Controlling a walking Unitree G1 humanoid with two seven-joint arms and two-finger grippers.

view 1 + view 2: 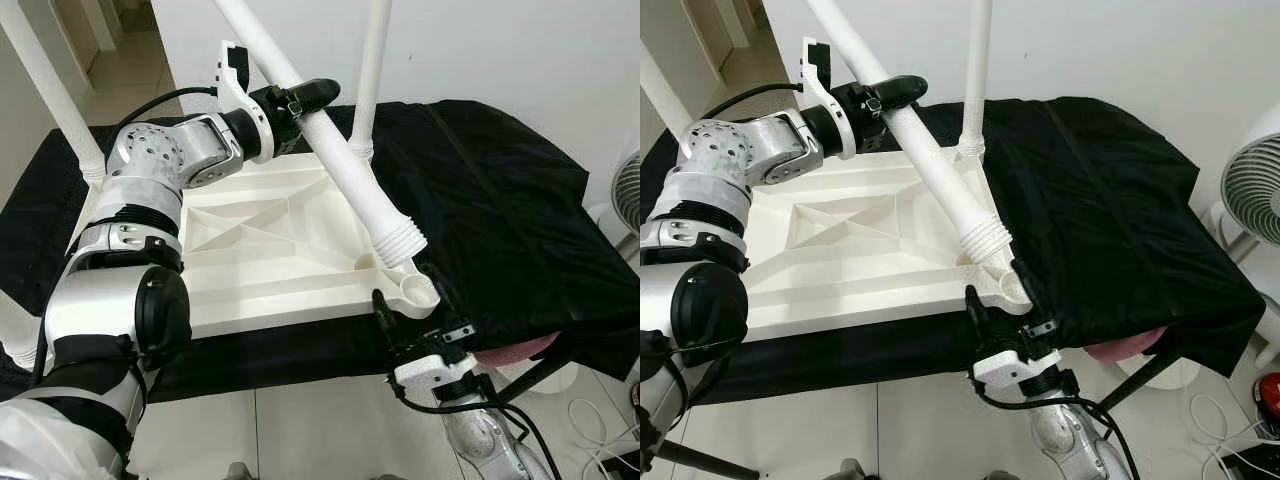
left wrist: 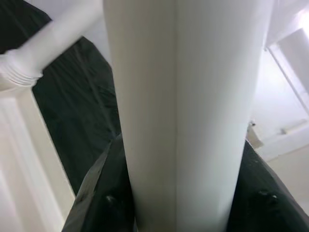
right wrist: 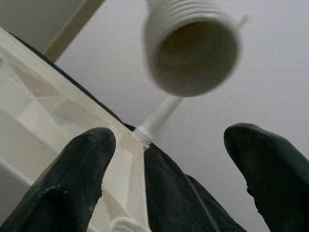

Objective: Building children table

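Left claw [image 1: 300,100] clenched on white leg [image 1: 340,165], leg slanted over upturned white tabletop [image 1: 270,250] on black-covered table [image 1: 500,200], threaded end just above corner socket [image 1: 418,292], right claw [image 1: 410,305] released beside that corner, another leg [image 1: 368,90] upright at far corner

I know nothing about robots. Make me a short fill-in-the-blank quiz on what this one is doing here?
1. The left gripper is shut on a white table ____.
2. The tabletop lies upside down on a ____ cloth.
3. The right gripper, its fingers ____, waits beside the corner socket.

Missing words: leg; black; open
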